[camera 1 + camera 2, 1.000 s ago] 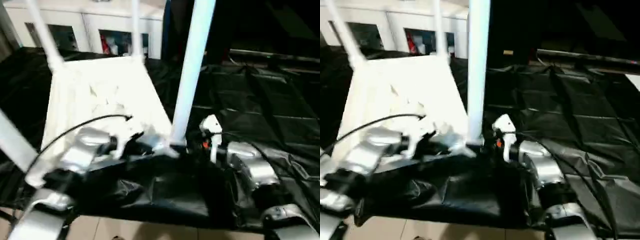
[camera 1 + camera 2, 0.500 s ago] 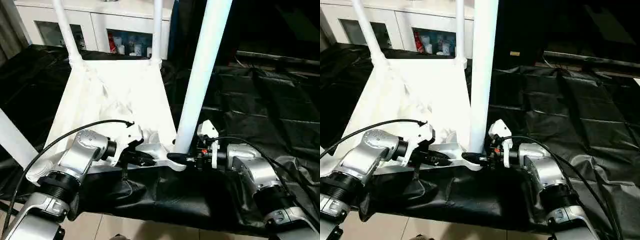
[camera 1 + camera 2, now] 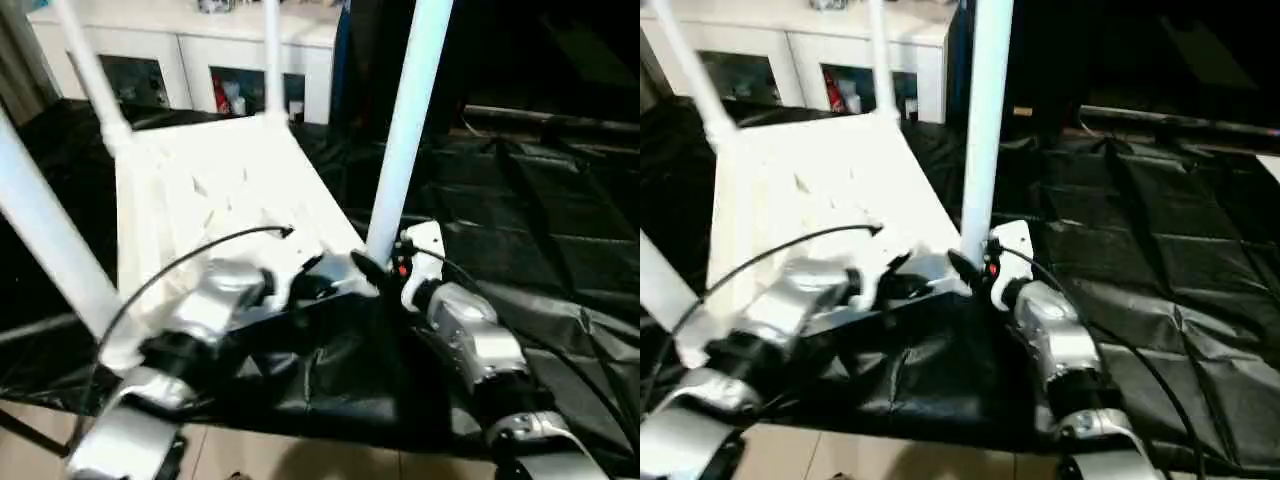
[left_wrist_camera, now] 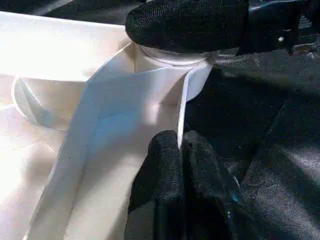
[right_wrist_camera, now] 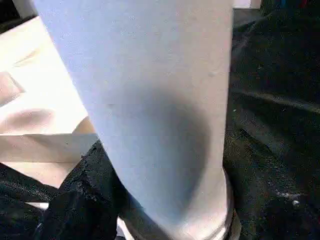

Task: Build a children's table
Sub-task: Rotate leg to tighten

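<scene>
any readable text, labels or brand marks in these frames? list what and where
None can be read.
Children's table, its legs and ribbed underside: plain white, no print.
Items behind the cabinet glass doors: too blurred to read.
Small pale tag on the dark background: too small to read.

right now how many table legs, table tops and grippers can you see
table legs: 4
table tops: 1
grippers: 2, left gripper, right gripper
total: 7
</scene>
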Available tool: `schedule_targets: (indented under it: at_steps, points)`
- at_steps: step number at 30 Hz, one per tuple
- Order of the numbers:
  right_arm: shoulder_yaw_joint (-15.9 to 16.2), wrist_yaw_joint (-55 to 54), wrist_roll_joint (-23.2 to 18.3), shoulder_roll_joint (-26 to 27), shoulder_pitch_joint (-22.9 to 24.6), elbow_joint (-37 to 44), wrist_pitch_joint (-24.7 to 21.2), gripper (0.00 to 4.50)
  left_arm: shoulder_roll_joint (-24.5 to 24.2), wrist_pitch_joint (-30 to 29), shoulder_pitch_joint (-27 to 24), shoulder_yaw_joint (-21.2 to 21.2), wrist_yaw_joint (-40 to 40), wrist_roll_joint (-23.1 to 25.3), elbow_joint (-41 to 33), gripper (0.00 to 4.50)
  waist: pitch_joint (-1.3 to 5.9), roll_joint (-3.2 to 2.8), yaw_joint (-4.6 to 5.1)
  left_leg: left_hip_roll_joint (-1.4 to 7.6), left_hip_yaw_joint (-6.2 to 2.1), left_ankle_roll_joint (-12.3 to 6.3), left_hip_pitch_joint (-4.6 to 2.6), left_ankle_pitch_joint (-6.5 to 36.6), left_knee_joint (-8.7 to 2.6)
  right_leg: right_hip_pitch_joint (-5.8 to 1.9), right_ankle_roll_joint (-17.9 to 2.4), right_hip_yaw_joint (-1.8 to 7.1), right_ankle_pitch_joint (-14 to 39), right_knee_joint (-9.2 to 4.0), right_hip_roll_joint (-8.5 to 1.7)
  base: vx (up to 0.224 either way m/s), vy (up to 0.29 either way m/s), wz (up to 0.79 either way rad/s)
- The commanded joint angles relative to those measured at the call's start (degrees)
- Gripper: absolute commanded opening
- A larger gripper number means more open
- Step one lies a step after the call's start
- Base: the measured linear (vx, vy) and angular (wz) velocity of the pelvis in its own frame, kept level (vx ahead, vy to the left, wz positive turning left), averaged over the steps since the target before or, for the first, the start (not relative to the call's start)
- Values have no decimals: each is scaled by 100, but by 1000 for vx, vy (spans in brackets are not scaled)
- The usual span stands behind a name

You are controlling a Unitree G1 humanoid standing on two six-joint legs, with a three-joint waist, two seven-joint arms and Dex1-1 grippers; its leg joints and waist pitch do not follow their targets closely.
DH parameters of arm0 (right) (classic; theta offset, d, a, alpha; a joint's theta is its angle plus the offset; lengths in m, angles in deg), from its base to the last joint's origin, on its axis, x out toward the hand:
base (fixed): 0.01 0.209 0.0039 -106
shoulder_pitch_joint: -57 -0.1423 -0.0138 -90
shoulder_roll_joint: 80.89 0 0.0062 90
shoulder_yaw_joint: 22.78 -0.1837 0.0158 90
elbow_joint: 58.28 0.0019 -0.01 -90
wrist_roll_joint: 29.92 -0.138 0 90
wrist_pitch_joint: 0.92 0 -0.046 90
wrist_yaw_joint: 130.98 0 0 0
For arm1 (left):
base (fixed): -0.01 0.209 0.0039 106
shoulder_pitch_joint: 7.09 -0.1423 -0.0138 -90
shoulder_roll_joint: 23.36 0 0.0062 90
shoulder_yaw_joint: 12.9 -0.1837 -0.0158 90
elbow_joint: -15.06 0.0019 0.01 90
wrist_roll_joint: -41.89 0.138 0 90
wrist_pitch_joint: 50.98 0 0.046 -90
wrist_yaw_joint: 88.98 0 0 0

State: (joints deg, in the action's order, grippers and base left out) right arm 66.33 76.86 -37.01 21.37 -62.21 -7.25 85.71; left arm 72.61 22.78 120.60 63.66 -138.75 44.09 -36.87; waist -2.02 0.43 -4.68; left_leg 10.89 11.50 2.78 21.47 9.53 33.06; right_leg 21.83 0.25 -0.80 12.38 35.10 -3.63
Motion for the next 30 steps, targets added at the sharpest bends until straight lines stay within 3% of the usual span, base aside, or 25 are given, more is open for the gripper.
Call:
schedule_targets:
  at_steps: [1,7,10,16,22,30]
  points:
    - [752,858,124,498,67,-84,-165,311,439,224,212,79,351,-174,38,0,266,66,37,221,-120,-87,-106,1209,-385,-127,-1047,185,851,-455,-401,0,0,0]
    - [878,1467,67,144,32,35,-151,352,106,246,17,-111,-445,-231,-253,0,269,53,47,242,-121,-136,-111,1250,-394,-133,-1117,177,827,-455,-400,0,0,0]
    - [955,2518,-209,-290,79,301,-316,352,-250,271,-203,-230,-1169,-364,-589,0,271,78,56,243,-121,-222,-94,1197,-382,-168,-1210,169,620,-433,-401,0,0,0]
    - [983,3603,-358,-781,93,540,-551,307,-706,285,-404,-257,-1873,-476,-843,0,262,56,46,272,-93,-237,-120,1145,-377,-133,-1362,156,548,-410,-375,0,0,0]
    - [1015,4195,-491,-1078,60,651,-722,261,-1026,190,-572,-220,-2289,-565,-1089,0,264,82,-14,285,-87,-191,-119,1078,-380,-143,-1406,154,451,-376,-388,0,0,0]
    - [1177,4587,-490,-1162,160,841,-946,253,-1172,68,-706,-214,-2549,-627,-1314,0,277,101,-34,275,-73,-310,-101,834,-345,-139,-1449,144,160,-335,-380,0,0,0]
